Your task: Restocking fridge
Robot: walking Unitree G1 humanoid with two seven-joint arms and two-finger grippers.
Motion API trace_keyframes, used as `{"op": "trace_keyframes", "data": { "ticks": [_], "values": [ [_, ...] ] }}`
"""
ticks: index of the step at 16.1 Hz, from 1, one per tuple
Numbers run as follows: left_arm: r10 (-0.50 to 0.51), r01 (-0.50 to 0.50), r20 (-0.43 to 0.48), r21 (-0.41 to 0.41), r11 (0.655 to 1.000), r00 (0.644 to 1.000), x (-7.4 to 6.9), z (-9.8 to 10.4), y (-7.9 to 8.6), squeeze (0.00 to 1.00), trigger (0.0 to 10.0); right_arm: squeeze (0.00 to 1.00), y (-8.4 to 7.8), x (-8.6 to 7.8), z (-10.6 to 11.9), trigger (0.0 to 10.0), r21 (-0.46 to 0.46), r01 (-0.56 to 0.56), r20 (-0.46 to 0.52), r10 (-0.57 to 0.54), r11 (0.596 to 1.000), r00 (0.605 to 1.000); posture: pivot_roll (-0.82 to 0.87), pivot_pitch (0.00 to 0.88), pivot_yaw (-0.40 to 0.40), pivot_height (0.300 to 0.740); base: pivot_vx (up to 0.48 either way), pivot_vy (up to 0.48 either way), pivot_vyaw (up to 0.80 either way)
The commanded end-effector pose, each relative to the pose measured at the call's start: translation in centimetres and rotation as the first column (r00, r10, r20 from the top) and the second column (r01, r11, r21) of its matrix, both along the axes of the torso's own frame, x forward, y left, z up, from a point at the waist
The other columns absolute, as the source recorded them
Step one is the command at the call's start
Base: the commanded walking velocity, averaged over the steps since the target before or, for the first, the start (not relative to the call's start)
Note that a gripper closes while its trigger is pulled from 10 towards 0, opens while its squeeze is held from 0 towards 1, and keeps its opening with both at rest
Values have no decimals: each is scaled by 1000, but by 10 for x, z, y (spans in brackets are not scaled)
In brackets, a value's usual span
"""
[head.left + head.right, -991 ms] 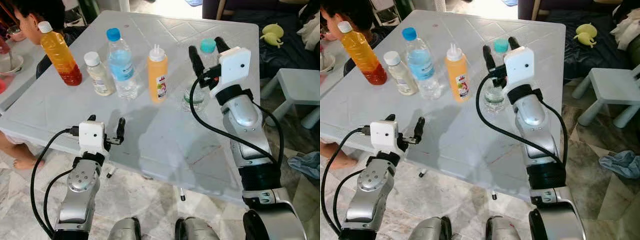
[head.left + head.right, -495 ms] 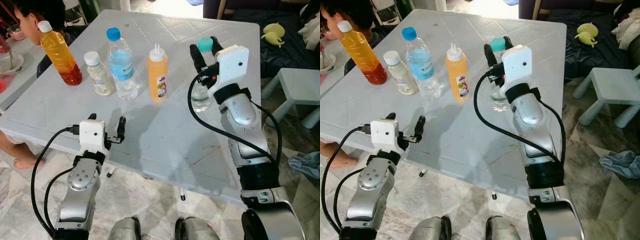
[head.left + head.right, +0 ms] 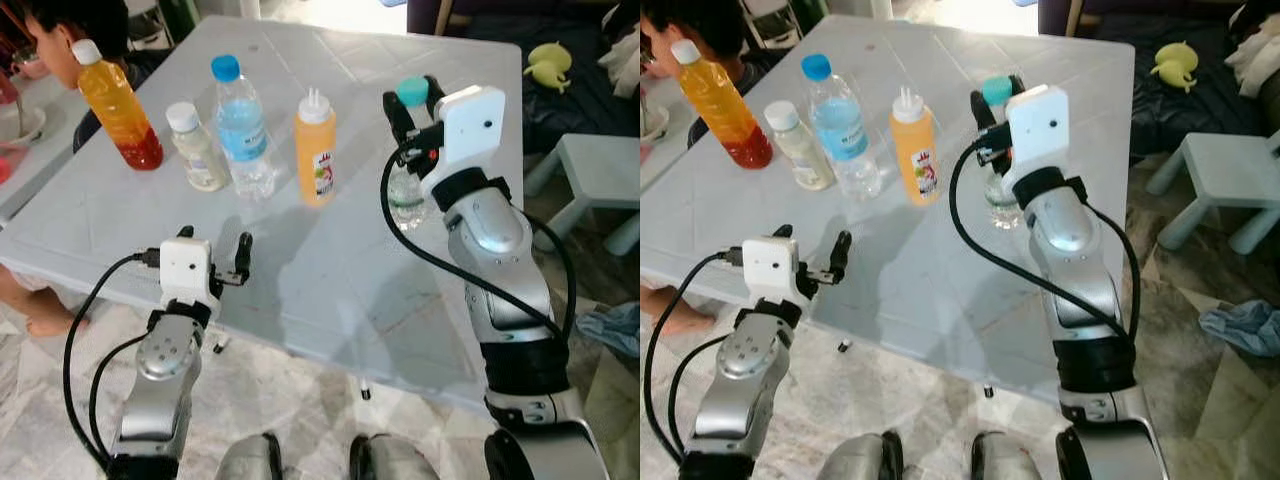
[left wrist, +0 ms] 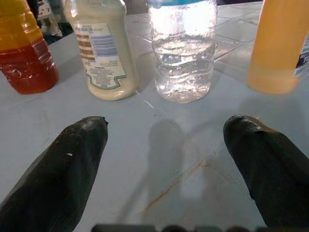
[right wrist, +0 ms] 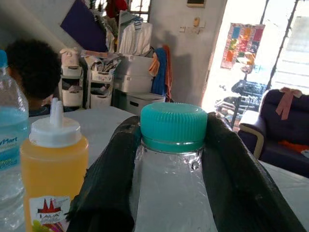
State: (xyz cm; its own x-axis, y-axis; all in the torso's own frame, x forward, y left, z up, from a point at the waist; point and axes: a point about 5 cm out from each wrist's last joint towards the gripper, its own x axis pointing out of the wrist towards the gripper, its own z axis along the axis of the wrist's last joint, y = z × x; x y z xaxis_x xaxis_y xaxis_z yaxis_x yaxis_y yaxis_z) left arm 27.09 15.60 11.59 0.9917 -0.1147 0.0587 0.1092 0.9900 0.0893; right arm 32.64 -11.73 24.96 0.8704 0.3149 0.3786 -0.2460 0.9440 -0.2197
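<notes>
The clear bottle with a teal cap (image 3: pixel 408 160) stands upright toward the right side of the white table (image 3: pixel 320 270); whether its base touches the tabletop or sits just above it is unclear. The right gripper (image 3: pixel 410 100) grips it at the neck, one black finger (image 5: pixel 108 174) pressed against each side just below the cap.

To its left stands a row of four containers: an orange squeeze bottle (image 3: pixel 314 147), a blue-capped water bottle (image 3: pixel 241 127), a small cream-coloured bottle (image 3: pixel 194 146) and a tall bottle of orange-red drink (image 3: pixel 117 105).

The left gripper (image 3: pixel 212 262) hangs over the near table edge, fingers spread wide and holding nothing.

A person (image 3: pixel 60 30) sits at the far left corner. A pale stool (image 3: pixel 598 170) stands on the floor to the right.
</notes>
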Motion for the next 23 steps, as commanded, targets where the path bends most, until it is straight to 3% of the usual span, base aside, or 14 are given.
{"op": "trace_keyframes", "data": {
  "ticks": [1,3,5,7,12,13,14,16,18,19,20,21,22,23],
  "values": [
    [-5,5,-18,15,1000,1000,1,-3,0,0,10000,0,-2,-5,13,0,47,7,51,-9,999,999,-3,143,58,740,0,0,0],
    [-6,6,-19,16,1000,1000,0,-3,1,0,10000,0,-3,-9,12,0,55,2,25,-3,998,1000,1,142,58,740,0,0,0],
    [1,0,-23,23,1000,1000,-1,-3,5,0,10000,0,-5,-24,-5,0,55,-21,-104,26,998,994,7,144,58,740,0,0,0],
    [2,-1,-26,26,1000,1000,0,-4,7,0,10000,0,1,-40,-19,0,-20,-126,-202,119,992,972,-12,146,70,740,0,0,0],
    [-88,84,-53,-84,993,995,5,1,-6,0,10000,0,-16,-32,-10,549,9,-11,-132,12,1000,991,-18,124,73,740,0,0,0],
    [-180,167,-78,-155,974,981,2,3,-15,0,10000,0,-17,-29,-8,275,29,2,-110,1,1000,994,-10,120,69,740,0,0,0],
    [-336,311,-104,-201,929,936,-6,4,-29,0,10000,0,-15,-25,-7,314,36,3,-86,1,999,996,-2,117,63,740,0,0,0],
    [-455,419,-128,-234,877,881,-15,1,-43,0,10000,0,-9,-18,-2,824,67,-12,-55,16,998,998,-3,110,57,740,0,0,0],
    [-468,431,-124,-242,869,875,-14,1,-47,0,10000,0,0,-13,6,3490,97,-37,-24,39,995,999,-9,104,56,740,0,0,0],
    [-476,439,-115,-249,863,872,-12,3,-50,0,10000,0,6,-10,8,4000,114,-54,-18,57,992,998,-11,99,54,740,0,0,0],
    [-488,452,-97,-257,854,868,-10,7,-54,0,10000,0,15,-6,8,6667,148,-78,-29,83,986,996,-10,95,52,740,0,0,0],
    [-491,454,-94,-262,852,866,-10,8,-54,0,10000,0,17,-5,7,6667,161,-82,-33,88,984,996,-12,93,51,740,0,0,0],
    [-510,476,-86,-258,841,856,-9,10,-59,0,10000,0,25,-2,6,9882,186,-89,-44,99,979,994,-12,91,51,740,0,0,0],
    [-538,501,-77,-275,821,839,-9,12,-67,0,10000,0,38,1,8,10000,219,-120,-57,135,968,989,-13,90,51,740,0,0,0]
  ]
}}
